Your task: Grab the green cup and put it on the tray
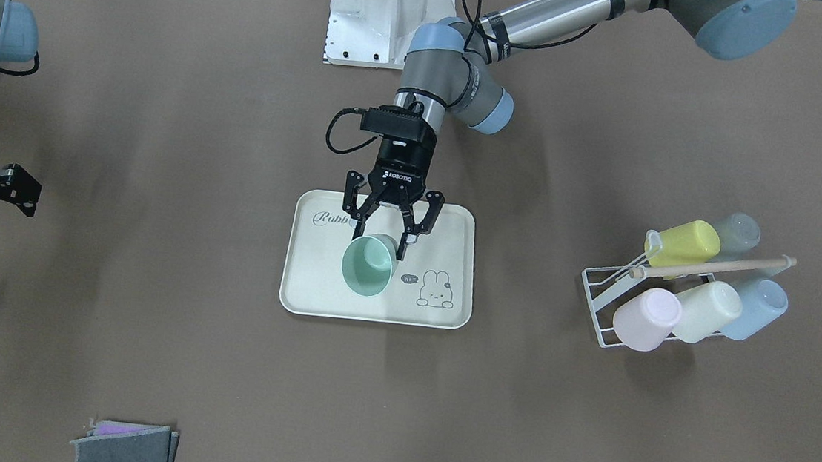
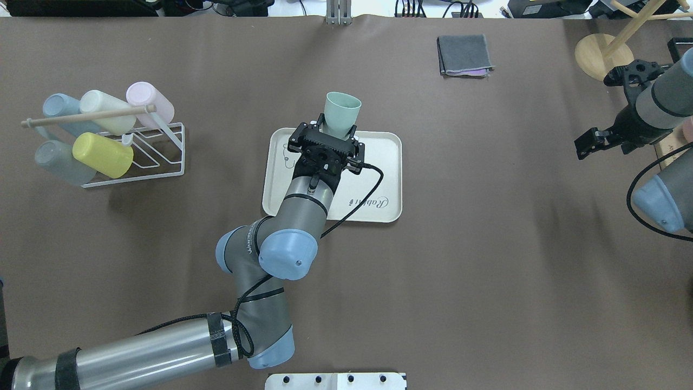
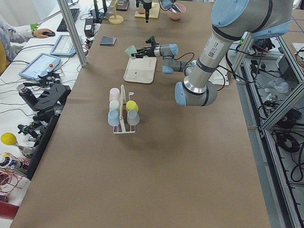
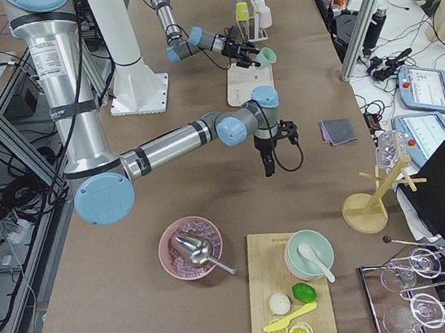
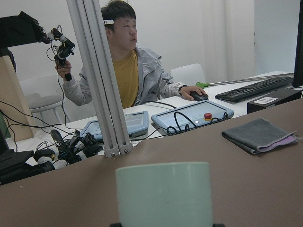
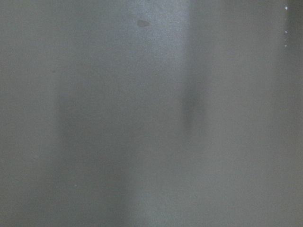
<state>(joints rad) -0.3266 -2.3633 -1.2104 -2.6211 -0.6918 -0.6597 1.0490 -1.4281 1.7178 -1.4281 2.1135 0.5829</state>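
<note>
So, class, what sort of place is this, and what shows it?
Probably a robotics lab: a robot arm working over a table, and a person beside control tablets with a red button.

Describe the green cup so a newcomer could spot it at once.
Find the cream tray in the middle of the brown table. Above it, the left gripper holds the green cup roughly upright. It is the only mint cup and the only one off the wire rack that carries the other pastel cups.
</note>
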